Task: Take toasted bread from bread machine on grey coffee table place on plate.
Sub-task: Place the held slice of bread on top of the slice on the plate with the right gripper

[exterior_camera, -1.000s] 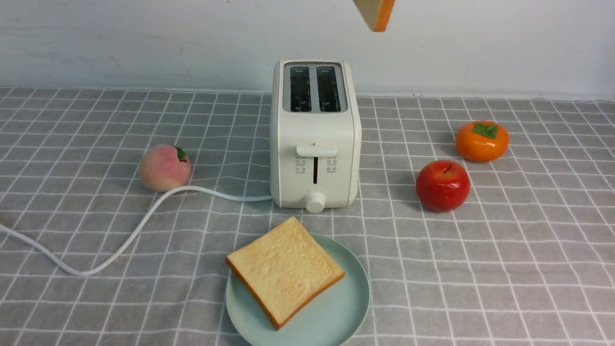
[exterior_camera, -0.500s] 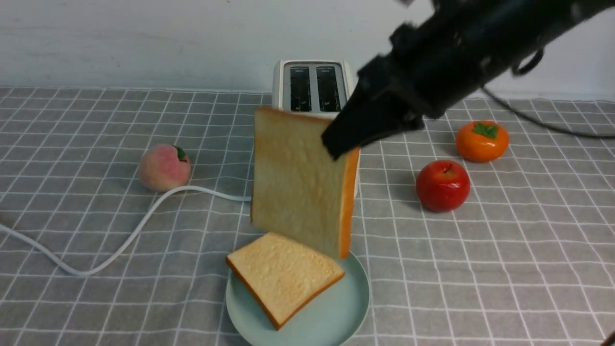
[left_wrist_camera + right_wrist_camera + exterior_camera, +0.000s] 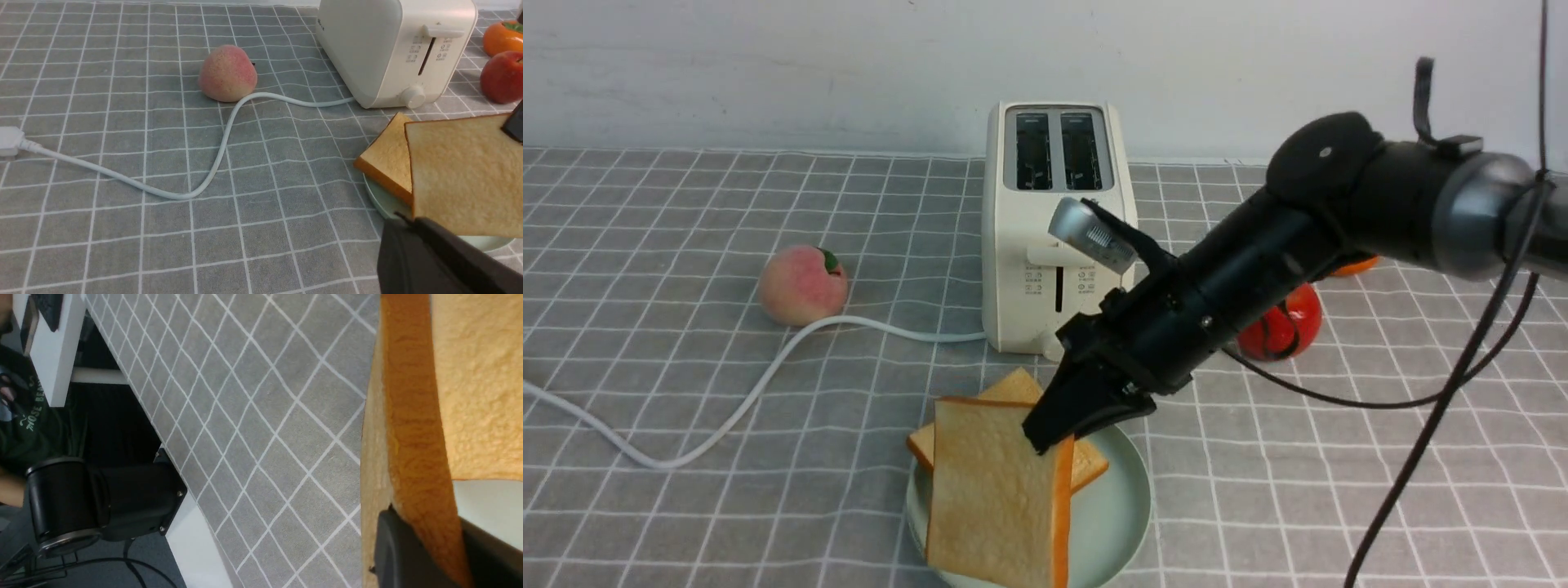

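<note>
My right gripper [image 3: 1049,437] is shut on the top corner of one slice of toasted bread [image 3: 992,498], which hangs upright over the near left of the mint plate [image 3: 1119,506]. In the right wrist view its fingers pinch the orange crust [image 3: 408,416]. A second slice [image 3: 1013,390] lies flat on the plate, partly behind the held one. The cream bread machine [image 3: 1058,229] stands behind on the grey coffee table [image 3: 686,490], both slots empty. My left gripper [image 3: 404,220] is shut on nothing, well above the table.
A peach [image 3: 802,286] lies left of the toaster, and the white cord [image 3: 727,408] curls past it across the cloth. A red apple [image 3: 1278,331] and an orange persimmon [image 3: 1352,265] sit to the right, partly behind my right arm. A white wall backs the table.
My right arm has swung down and toward the near side, carrying the slice from the top of the picture to just over the plate. The flat slice has stayed put.
</note>
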Tool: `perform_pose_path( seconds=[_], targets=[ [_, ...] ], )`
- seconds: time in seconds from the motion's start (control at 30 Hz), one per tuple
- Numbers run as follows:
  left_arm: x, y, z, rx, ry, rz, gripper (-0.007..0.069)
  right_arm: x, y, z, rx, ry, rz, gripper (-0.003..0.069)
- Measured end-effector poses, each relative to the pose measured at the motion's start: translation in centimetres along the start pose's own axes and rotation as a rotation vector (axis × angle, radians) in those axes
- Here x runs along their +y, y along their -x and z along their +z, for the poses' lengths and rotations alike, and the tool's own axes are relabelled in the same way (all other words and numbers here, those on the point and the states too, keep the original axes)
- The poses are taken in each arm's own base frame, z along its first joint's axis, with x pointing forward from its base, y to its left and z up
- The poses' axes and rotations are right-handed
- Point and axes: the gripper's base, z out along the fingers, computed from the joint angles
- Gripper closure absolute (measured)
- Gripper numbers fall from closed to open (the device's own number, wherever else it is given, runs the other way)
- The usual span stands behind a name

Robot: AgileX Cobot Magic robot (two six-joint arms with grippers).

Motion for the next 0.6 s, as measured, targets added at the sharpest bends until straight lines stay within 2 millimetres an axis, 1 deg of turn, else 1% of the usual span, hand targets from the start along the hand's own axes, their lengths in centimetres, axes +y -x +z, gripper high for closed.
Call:
perform_pose_path(
  seconds=[0.03, 0.1, 0.17, 0.23, 0.27, 0.3, 0.33, 0.37, 0.4, 0.43, 0.47, 0.5, 0.6],
  targets=[
    [0.0, -0.1, 0.0, 0.007, 0.002, 0.0, 0.0638, -0.5, 0.1, 0.3, -0.005, -0.006, 0.015, 0.0575],
    [0.0, -0.1, 0.0, 0.014, 0.002, -0.003, 0.0638, -0.6, 0.2, 0.4, -0.01, -0.011, 0.034, 0.056],
    [0.0, -0.2, 0.0, 0.017, 0.0, -0.005, 0.0638, -0.8, 0.2, 0.3, -0.019, -0.026, 0.065, 0.0517],
    [0.0, -0.2, 0.0, 0.017, -0.001, -0.006, 0.0638, -1.0, 0.3, 0.2, -0.022, -0.034, 0.071, 0.0489],
    [0.0, -0.2, 0.0, 0.018, 0.0, -0.006, 0.0638, -1.3, 0.3, -0.2, -0.026, -0.048, 0.087, 0.0433],
    [0.0, -0.2, 0.0, 0.019, 0.0, -0.006, 0.0638, -1.5, 0.4, -0.4, -0.029, -0.054, 0.093, 0.0408],
    [0.0, -0.2, 0.0, 0.019, 0.0, -0.006, 0.0638, -1.8, 0.5, -1.0, -0.034, -0.063, 0.11, 0.0347],
    [0.0, -0.2, 0.0, 0.019, 0.0, -0.006, 0.0638, -1.8, 0.6, -1.2, -0.035, -0.064, 0.111, 0.0339],
    [0.0, -0.2, 0.0, 0.019, -0.001, -0.006, 0.0638, -2.0, 0.8, -2.1, -0.032, -0.076, 0.116, 0.0279],
    [0.0, -0.2, 0.0, 0.019, 0.0, -0.006, 0.0638, -2.1, 1.2, -2.9, -0.039, -0.084, 0.115, 0.0235],
    [0.0, -0.2, 0.0, 0.019, -0.001, -0.007, 0.0638, -2.2, 1.1, -3.0, -0.038, -0.087, 0.118, 0.0228],
    [0.0, -0.2, 0.0, 0.019, -0.001, -0.007, 0.0638, -2.1, 2.0, -4.6, -0.066, -0.115, 0.102, 0.0187],
    [0.0, -0.2, 0.0, 0.019, -0.002, -0.008, 0.0638, -1.5, 2.9, -7.4, -0.13, -0.183, 0.119, 0.0172]
  ],
)
